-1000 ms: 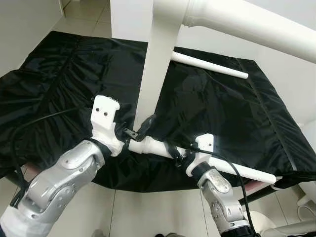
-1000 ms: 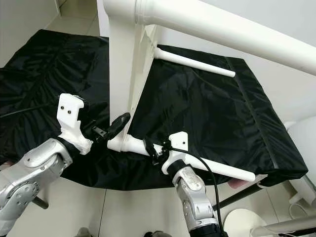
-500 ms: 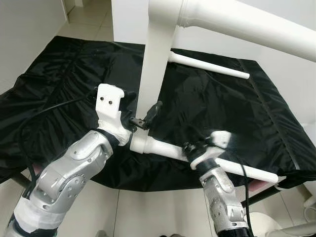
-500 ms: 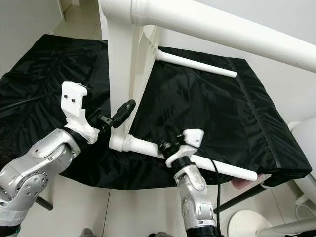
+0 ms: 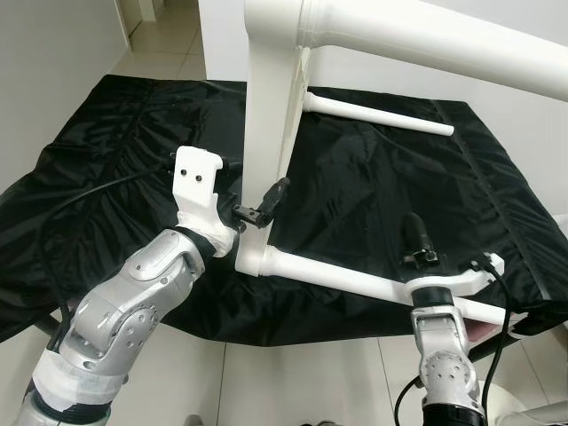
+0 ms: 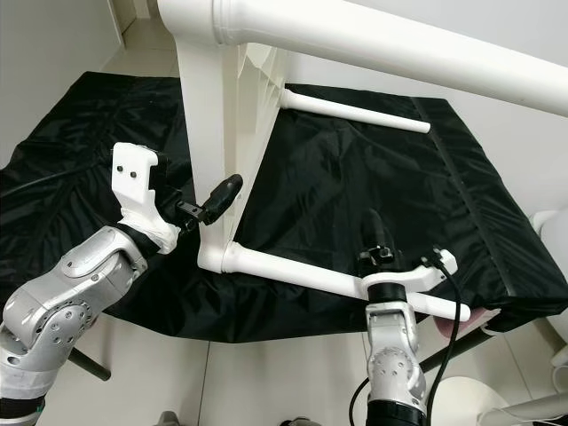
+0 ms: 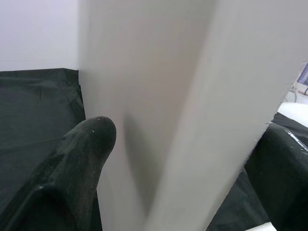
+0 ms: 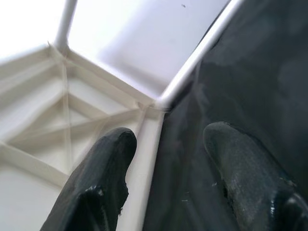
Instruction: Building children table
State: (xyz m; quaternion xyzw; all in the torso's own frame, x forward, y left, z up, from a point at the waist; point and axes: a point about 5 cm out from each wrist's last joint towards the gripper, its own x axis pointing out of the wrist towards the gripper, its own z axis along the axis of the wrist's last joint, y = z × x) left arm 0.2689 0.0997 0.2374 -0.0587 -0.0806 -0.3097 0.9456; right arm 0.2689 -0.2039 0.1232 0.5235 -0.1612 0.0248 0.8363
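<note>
The white table [image 5: 275, 133] stands tipped on the black cloth [image 5: 373, 186], and the left gripper [image 5: 253, 209] is clamped on its upright edge. Left wrist cam shows both fingers [image 7: 82, 159] hugging that panel. The right gripper [image 8: 163, 159] hovers spread wide, holding nothing; its wrist cam catches the table's ribbed underside.

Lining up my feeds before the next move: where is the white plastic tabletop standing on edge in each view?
Left eye view: white plastic tabletop, upright, upper centre.
Right eye view: upper left of centre.
Left wrist view: close up, mid-picture.
Right wrist view: its ribbed underside.
Shared landmark: the black cloth under it.
</note>
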